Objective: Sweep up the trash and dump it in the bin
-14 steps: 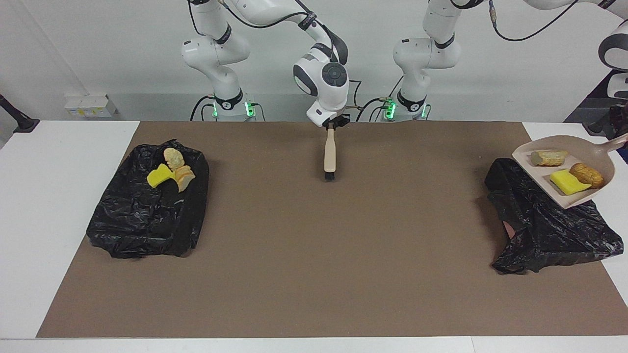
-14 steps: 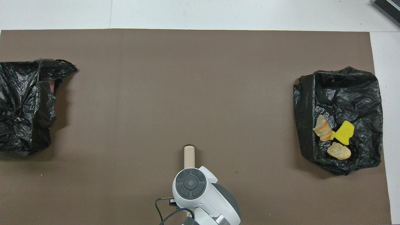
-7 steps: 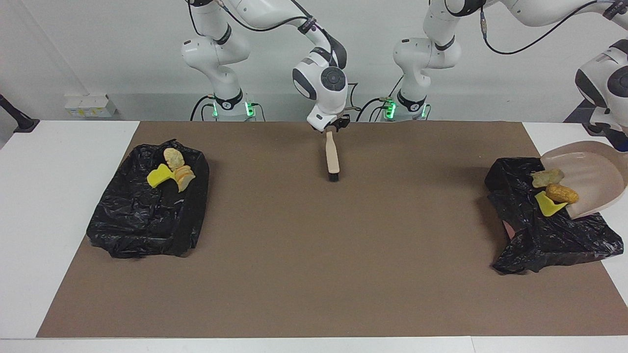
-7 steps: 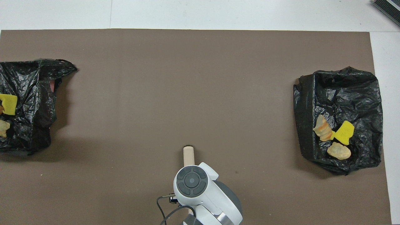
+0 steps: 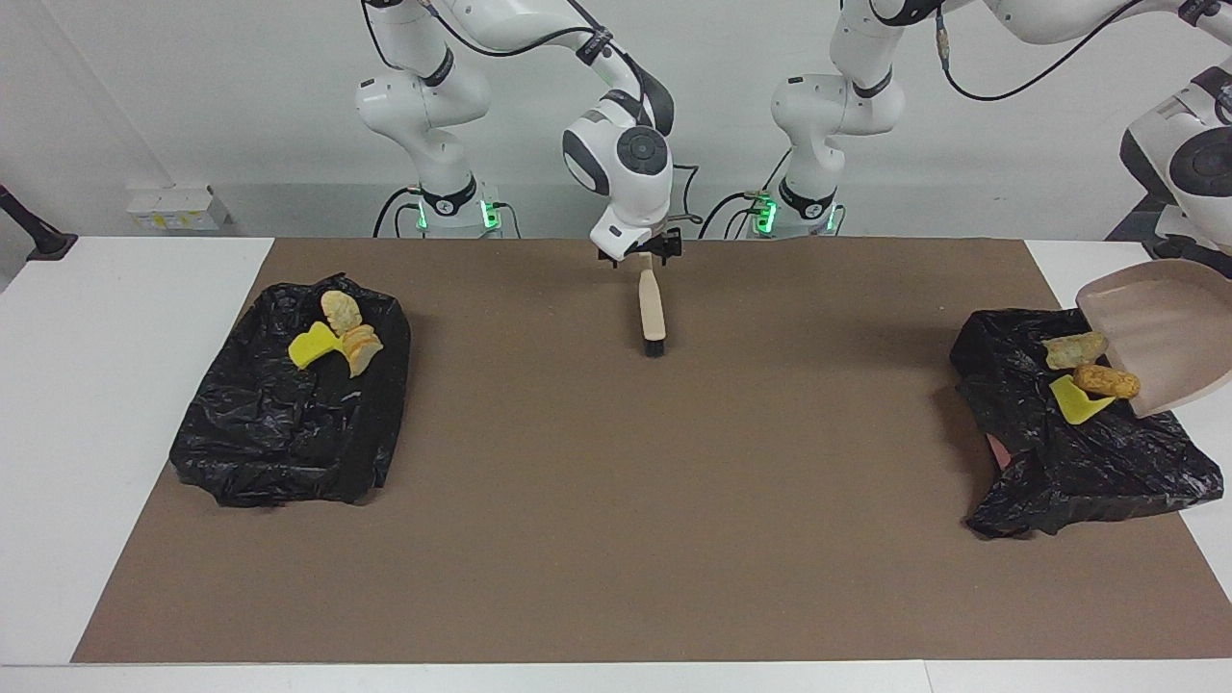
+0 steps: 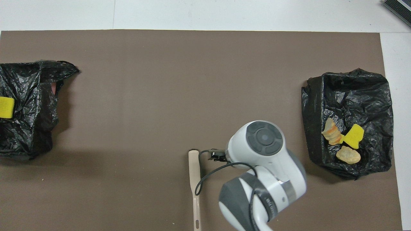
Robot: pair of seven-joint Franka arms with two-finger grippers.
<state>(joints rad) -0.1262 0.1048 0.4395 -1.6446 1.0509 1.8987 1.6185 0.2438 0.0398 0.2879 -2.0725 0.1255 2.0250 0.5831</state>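
Observation:
The beige dustpan (image 5: 1169,332) hangs tipped steeply over the black-bagged bin (image 5: 1068,462) at the left arm's end of the table, held by my left gripper (image 5: 1182,252), whose fingers are hidden by the pan. Trash lies at the pan's lip on the bag: a pale chunk (image 5: 1073,349), a tan-orange chunk (image 5: 1107,381) and a yellow sponge wedge (image 5: 1080,400). My right gripper (image 5: 640,253) stands open just above the bristle end of the beige brush (image 5: 652,310), which lies flat on the brown mat (image 6: 195,189).
A second black-bagged bin (image 5: 279,423) sits at the right arm's end and holds a yellow sponge (image 5: 313,348) and two beige chunks (image 5: 351,327). In the overhead view these scraps (image 6: 343,141) lie in that bag (image 6: 353,93). The brown mat (image 5: 616,500) covers the table.
The left arm tipped the dustpan and the three scraps slid from it onto the bag. The right gripper opened, let go of the brush and lifted off it.

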